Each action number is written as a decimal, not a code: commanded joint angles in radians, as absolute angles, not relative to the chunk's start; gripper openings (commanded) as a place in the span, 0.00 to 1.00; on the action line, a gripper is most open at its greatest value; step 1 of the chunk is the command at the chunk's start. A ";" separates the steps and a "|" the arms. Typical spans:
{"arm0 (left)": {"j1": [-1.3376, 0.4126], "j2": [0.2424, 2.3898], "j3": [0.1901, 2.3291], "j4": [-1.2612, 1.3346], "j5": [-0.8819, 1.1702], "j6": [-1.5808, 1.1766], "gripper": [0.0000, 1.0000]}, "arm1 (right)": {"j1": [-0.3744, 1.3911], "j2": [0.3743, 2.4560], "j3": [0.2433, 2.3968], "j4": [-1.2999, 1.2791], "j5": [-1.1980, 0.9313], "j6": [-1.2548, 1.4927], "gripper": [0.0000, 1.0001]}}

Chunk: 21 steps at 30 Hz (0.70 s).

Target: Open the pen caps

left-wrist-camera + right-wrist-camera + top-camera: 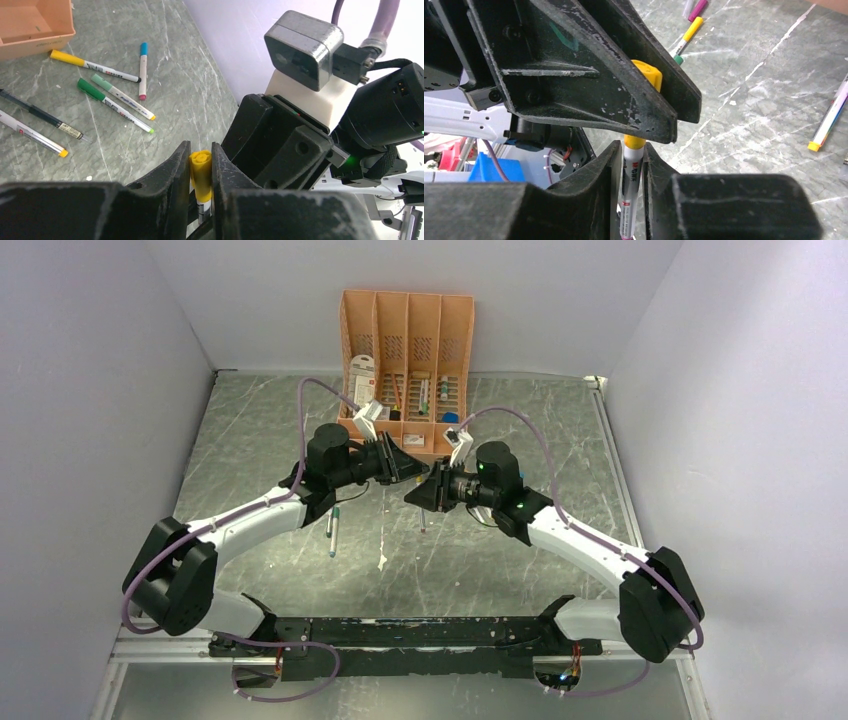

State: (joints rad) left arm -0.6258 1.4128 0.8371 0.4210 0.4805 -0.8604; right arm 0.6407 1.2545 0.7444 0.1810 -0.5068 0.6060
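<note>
Risk of pen (630, 195) slipping with cap (201, 176) stuck on: left gripper (200, 162) clamped on cap, right gripper (632, 152) pinching pen, looks barely tight.

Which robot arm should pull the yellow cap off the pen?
Left. The left gripper pinches the yellow cap, while the right gripper steadies the pen barrel below it.

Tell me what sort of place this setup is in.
Likely a robot lab test cell: plain pale walls box in a marbled table, with a stationery organiser and loose pens laid out.
</note>
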 commanded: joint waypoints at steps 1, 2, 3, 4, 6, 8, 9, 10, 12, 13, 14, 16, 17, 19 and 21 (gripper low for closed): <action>-0.633 1.413 0.863 0.416 0.462 -0.828 0.12 | 0.638 1.229 0.776 0.169 -0.504 0.588 0.16; -0.634 1.412 0.863 0.412 0.458 -0.825 0.12 | 0.639 1.228 0.775 0.167 -0.502 0.587 0.11; -0.634 1.410 0.865 0.407 0.454 -0.822 0.12 | 0.639 1.225 0.773 0.165 -0.501 0.586 0.06; -0.634 1.409 0.865 0.401 0.449 -0.818 0.12 | 0.639 1.221 0.771 0.164 -0.500 0.588 0.03; -0.634 1.404 0.865 0.390 0.440 -0.811 0.12 | 0.639 1.213 0.765 0.164 -0.500 0.590 0.00; -0.633 1.404 0.868 0.383 0.433 -0.805 0.12 | 0.639 1.206 0.757 0.166 -0.501 0.591 0.00; -0.633 1.404 0.869 0.381 0.427 -0.803 0.12 | 0.638 1.202 0.754 0.166 -0.502 0.592 0.00; -0.632 1.402 0.871 0.379 0.422 -0.799 0.12 | 0.638 1.200 0.750 0.166 -0.503 0.592 0.00; -0.633 1.401 0.877 0.373 0.399 -0.790 0.12 | 0.639 1.198 0.745 0.166 -0.505 0.593 0.00; -0.633 1.401 0.881 0.373 0.379 -0.784 0.12 | 0.638 1.197 0.742 0.169 -0.505 0.596 0.00; -0.633 1.403 0.887 0.371 0.363 -0.779 0.12 | 0.638 1.197 0.736 0.173 -0.506 0.600 0.00; -0.632 1.411 0.914 0.354 0.331 -0.761 0.12 | 0.640 1.195 0.721 0.188 -0.514 0.613 0.00; -0.631 1.417 0.932 0.345 0.313 -0.748 0.11 | 0.641 1.194 0.711 0.196 -0.517 0.623 0.00; -0.631 1.430 0.966 0.343 0.272 -0.732 0.11 | 0.645 1.189 0.688 0.203 -0.519 0.646 0.00; -0.629 1.448 1.003 0.334 0.218 -0.709 0.11 | 0.651 1.182 0.665 0.212 -0.518 0.665 0.00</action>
